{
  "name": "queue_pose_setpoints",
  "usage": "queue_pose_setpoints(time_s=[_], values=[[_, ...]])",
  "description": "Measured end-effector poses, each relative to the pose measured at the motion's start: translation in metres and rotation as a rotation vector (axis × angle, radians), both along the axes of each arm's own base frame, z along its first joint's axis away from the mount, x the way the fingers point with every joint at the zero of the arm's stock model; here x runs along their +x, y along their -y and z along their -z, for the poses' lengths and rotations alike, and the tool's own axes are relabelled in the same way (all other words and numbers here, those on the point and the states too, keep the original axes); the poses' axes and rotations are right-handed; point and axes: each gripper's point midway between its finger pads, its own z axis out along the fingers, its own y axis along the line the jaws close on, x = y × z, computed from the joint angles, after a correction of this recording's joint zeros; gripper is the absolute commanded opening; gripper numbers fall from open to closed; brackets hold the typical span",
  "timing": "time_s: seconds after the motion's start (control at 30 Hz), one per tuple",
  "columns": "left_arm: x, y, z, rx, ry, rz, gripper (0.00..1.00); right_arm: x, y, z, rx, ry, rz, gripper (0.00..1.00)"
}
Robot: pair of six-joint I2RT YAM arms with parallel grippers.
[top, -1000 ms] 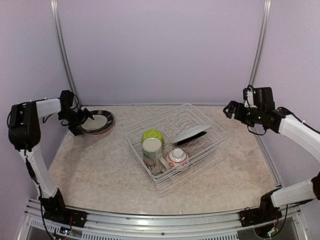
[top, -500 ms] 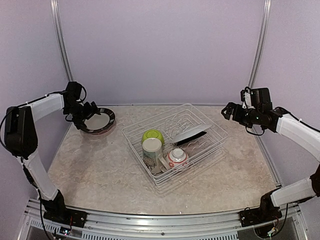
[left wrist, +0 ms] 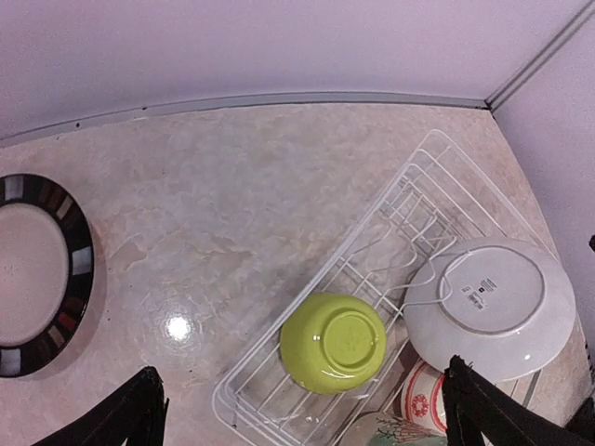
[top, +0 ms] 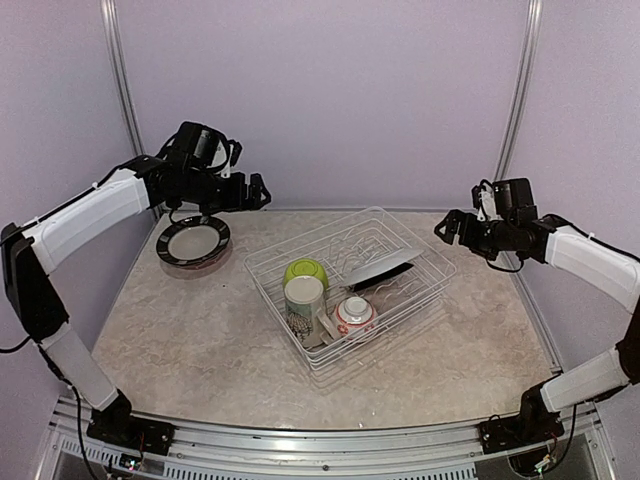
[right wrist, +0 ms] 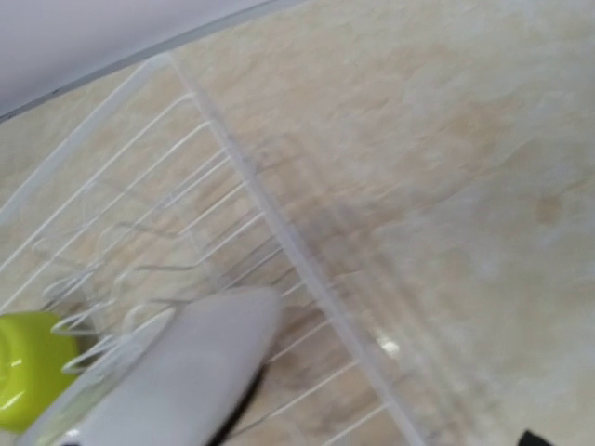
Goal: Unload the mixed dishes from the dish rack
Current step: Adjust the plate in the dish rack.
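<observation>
Dishes are waiting in the dish rack at the middle of the table: a white plate is leaning bottom-up on the tines, its long axis running along the rack toward the table's right edge, beside an upturned lime-green bowl. We are holding our right gripper, jaws spread and empty, just off the rack's right corner, nearer that plate; our left gripper is hovering open over the table's far edge.

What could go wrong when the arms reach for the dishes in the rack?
1. The white plate leans tilted over the black plate; lifting one could drag or drop the other.
2. The lime-green bowl sits upside down beside the mug; a grasp may slip on its rounded outside or knock the mug.
</observation>
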Motion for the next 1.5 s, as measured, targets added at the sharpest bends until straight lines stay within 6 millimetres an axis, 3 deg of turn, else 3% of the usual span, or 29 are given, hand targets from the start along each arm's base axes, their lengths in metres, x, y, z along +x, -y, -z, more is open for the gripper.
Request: queue_pose_setpoints(time_s=[0.2, 0.5, 0.83, 1.0, 1.17, 1.3, 1.5], values=[[-0.023, 0.062, -0.022, 0.039, 0.102, 0.196, 0.99, -0.004, -0.033, -0.006, 0.174, -0.009, -0.11, 0.99], [-0.05, 0.145, -0.008, 0.059, 0.104, 0.433, 0.99, -0.014, -0.077, 0.003, 0.391, -0.079, -0.207, 0.97], [-0.084, 0.223, 0.01, 0.068, 0.087, 0.625, 0.99, -0.016, -0.093, 0.007, 0.511, -0.106, -0.211, 0.96], [-0.081, 0.242, 0.025, 0.082, 0.069, 0.659, 0.96, -0.01, -0.098, 0.011, 0.547, -0.116, -0.211, 0.91], [-0.076, 0.249, 0.055, 0.138, 0.031, 0.665, 0.89, -0.004, -0.103, 0.013, 0.571, -0.122, -0.217, 0.84], [-0.081, 0.252, 0.074, 0.186, 0.009, 0.674, 0.85, 0.002, -0.106, 0.004, 0.587, -0.103, -0.227, 0.8], [-0.08, 0.256, 0.082, 0.245, 0.033, 0.656, 0.73, 0.01, -0.117, -0.011, 0.611, -0.069, -0.263, 0.78]])
